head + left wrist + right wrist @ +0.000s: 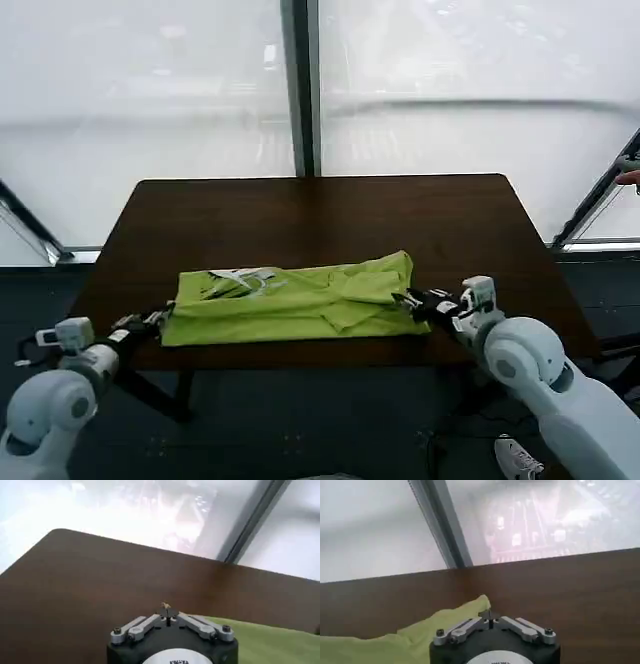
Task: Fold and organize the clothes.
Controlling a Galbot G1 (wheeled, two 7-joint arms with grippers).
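Note:
The clothes, one lime-green T-shirt (pixel 290 300), lie folded into a long band across the near half of the dark brown table (pixel 320 215), with a white print (pixel 240 278) at the band's far left. My left gripper (pixel 160 320) sits shut at the shirt's left end, level with the table. In the left wrist view its tips (pixel 166 607) are together with no cloth between them, and the shirt (pixel 270 642) lies to one side. My right gripper (pixel 405 299) is shut at the shirt's right end. A shirt corner (pixel 470 609) lies just past its closed tips (pixel 489 614).
Bare table top (pixel 100 580) stretches from the shirt back to the far edge. Behind the table a dark window post (pixel 298 90) stands between bright panes. The near table edge runs just below the shirt. A white shoe (pixel 518 458) lies on the floor at right.

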